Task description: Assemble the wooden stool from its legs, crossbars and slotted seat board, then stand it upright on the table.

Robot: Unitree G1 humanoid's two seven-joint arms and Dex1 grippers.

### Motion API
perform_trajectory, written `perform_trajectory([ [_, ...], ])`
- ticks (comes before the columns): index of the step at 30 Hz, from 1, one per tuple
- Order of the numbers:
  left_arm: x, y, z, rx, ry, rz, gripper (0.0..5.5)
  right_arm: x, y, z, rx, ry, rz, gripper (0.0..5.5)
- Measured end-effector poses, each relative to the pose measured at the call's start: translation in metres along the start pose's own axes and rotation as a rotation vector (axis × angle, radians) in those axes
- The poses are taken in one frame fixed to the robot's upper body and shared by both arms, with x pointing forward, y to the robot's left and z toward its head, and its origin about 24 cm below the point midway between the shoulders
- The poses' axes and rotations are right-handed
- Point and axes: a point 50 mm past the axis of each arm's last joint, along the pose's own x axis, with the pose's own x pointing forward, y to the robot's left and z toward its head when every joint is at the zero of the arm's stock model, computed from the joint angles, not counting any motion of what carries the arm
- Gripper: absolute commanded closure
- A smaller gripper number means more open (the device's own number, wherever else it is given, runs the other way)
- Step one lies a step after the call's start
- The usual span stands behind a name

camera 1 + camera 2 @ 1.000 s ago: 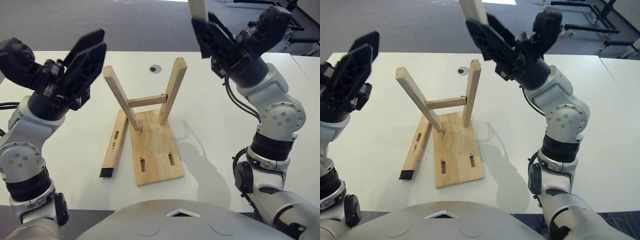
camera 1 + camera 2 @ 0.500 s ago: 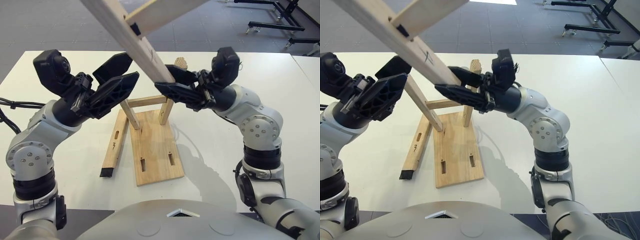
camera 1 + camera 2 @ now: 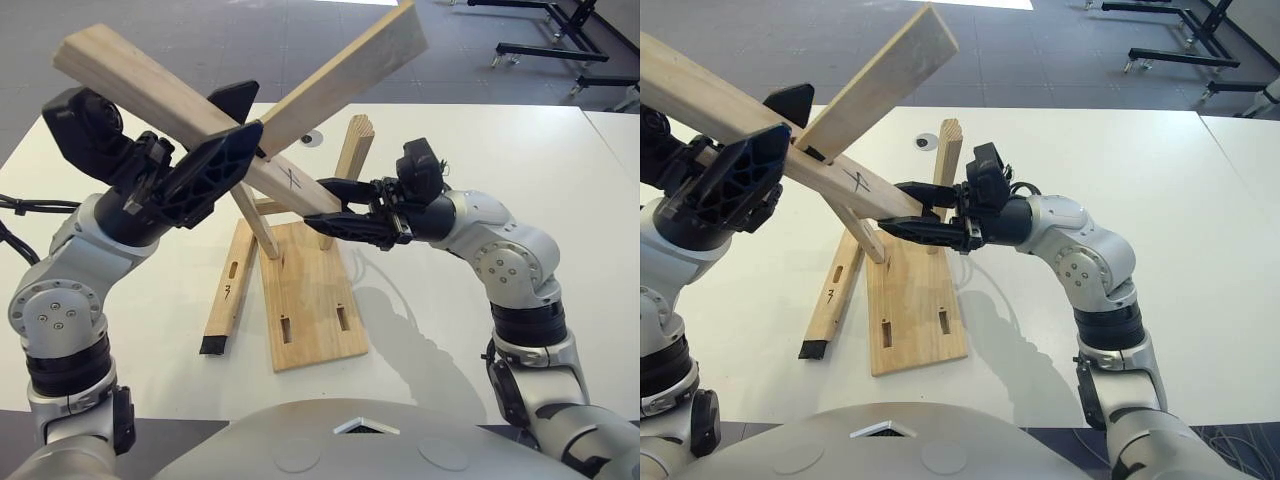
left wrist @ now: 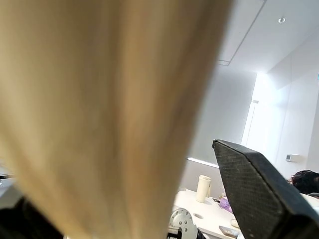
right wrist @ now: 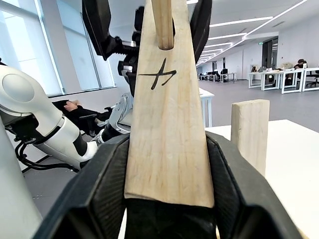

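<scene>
A wooden leg [image 3: 150, 88] with a crossbar [image 3: 350, 68] plugged into it hangs in the air over the table. My right gripper [image 3: 315, 200] is shut on its lower, scribble-marked end [image 5: 167, 124]. My left gripper [image 3: 250, 108] is open, its fingers [image 3: 215, 165] straddling the leg at the crossbar joint. One left finger [image 4: 264, 189] stands apart from the wood. Below lies the slotted seat board [image 3: 310, 300]. Two legs [image 3: 345, 180] stand tilted in it, joined by a crossbar [image 3: 295, 203]. A loose leg [image 3: 228, 290] lies flat beside the board's left edge.
A small round dark disc [image 3: 312, 137] sits in the white table [image 3: 560, 170] behind the stool parts. The table's right half has free room. Dark floor and metal racks [image 3: 540, 50] lie beyond the far edge.
My right gripper brought the leg with its crossbar down from high at the back to over the board. My left gripper swung in from the left and now straddles the leg.
</scene>
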Motion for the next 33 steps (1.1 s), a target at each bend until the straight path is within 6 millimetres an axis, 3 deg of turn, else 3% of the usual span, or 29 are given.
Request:
perform_trajectory([
  [12, -0.003, 0.002, 0.001, -0.009, -0.017, 0.026, 3.31, -0.001, 0.000, -0.002, -0.021, 0.002, 0.020, 3.45],
  [24, -0.009, 0.006, 0.003, -0.004, -0.034, 0.010, 3.32, 0.002, -0.001, -0.003, -0.041, -0.012, 0.011, 3.45],
  [25, -0.009, 0.006, 0.003, -0.005, -0.034, 0.013, 3.33, 0.002, -0.001, -0.003, -0.041, -0.012, 0.007, 3.06],
  [29, -0.013, 0.011, 0.005, 0.000, -0.035, 0.038, 3.33, 0.001, -0.005, -0.004, -0.036, 0.011, -0.054, 2.37],
  [33, -0.015, 0.012, 0.005, 0.003, -0.033, 0.028, 3.36, -0.014, -0.002, -0.008, -0.003, 0.076, -0.087, 1.69],
])
